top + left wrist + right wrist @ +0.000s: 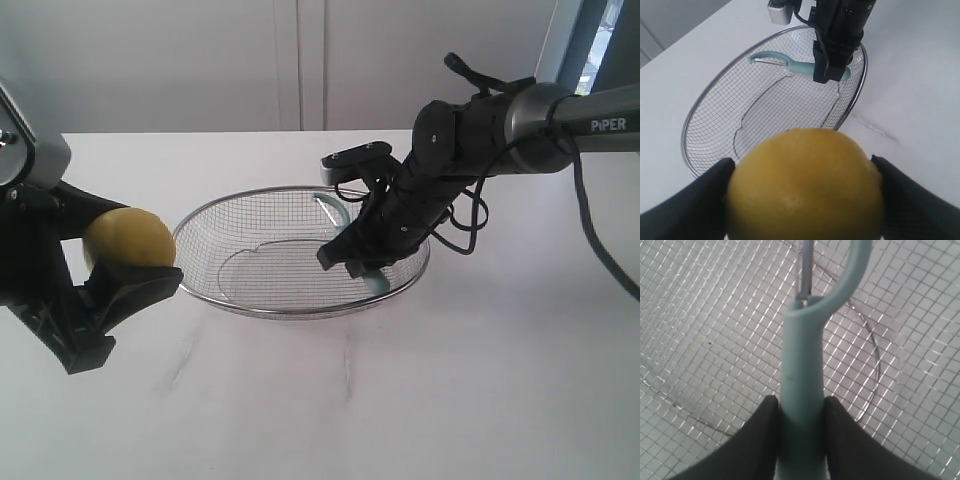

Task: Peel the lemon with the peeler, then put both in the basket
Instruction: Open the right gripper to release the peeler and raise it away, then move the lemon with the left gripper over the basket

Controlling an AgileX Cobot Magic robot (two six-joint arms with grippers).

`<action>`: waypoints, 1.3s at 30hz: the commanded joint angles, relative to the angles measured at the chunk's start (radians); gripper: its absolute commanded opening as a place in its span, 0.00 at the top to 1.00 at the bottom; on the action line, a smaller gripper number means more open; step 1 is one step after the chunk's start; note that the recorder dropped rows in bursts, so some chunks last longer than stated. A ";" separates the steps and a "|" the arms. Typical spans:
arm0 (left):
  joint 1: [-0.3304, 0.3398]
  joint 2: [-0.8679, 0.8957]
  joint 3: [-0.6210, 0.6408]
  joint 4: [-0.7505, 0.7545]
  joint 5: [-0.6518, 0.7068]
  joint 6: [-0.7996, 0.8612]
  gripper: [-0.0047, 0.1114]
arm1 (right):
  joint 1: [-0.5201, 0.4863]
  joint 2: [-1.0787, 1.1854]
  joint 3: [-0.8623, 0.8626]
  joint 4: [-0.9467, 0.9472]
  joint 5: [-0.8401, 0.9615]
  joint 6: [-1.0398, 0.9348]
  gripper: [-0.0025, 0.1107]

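The yellow lemon (128, 238) (805, 185) is clamped between the black fingers of my left gripper (125, 262) (802, 185), held above the table just left of the basket. The silver wire-mesh basket (260, 195) (700, 107) (700, 315) sits mid-table. My right gripper (352, 258) (826, 75) (800, 407) reaches down inside the basket at its right side, shut on the handle of the pale teal peeler (782, 62) (802, 365) (333, 212). The peeler's head points toward the basket's far side. Whether the peeler rests on the mesh I cannot tell.
White tabletop (400, 400) stretches all round the basket, with a white wall behind. The right arm (500, 120) and its cables (470, 215) hang over the basket's right rim.
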 commanded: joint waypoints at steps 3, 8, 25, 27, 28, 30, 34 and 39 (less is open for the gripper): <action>-0.008 -0.006 0.005 -0.024 0.004 -0.008 0.96 | -0.004 -0.003 0.002 0.002 -0.019 -0.010 0.68; -0.008 -0.006 0.005 -0.026 0.004 -0.008 0.96 | -0.004 -0.003 0.002 0.002 -0.025 -0.010 0.61; -0.008 -0.006 0.005 -0.026 0.001 -0.008 0.96 | -0.004 -0.352 0.000 -0.022 0.054 -0.011 0.98; -0.008 -0.006 0.005 -0.026 0.001 -0.008 0.96 | -0.004 -0.417 0.002 -0.036 0.076 -0.012 0.98; -0.008 -0.006 0.005 -0.026 0.001 -0.006 0.96 | -0.004 -0.453 0.004 -0.041 0.084 -0.012 0.98; -0.008 -0.006 0.005 -0.026 0.001 -0.006 0.96 | -0.004 -0.526 0.014 -0.041 0.104 -0.012 0.98; -0.008 -0.006 0.005 -0.026 0.012 -0.006 0.96 | -0.004 -0.684 0.062 -0.043 0.147 -0.012 0.98; -0.008 0.016 0.005 -0.026 -0.038 -0.006 0.96 | -0.004 -0.908 0.173 -0.127 0.169 0.054 0.98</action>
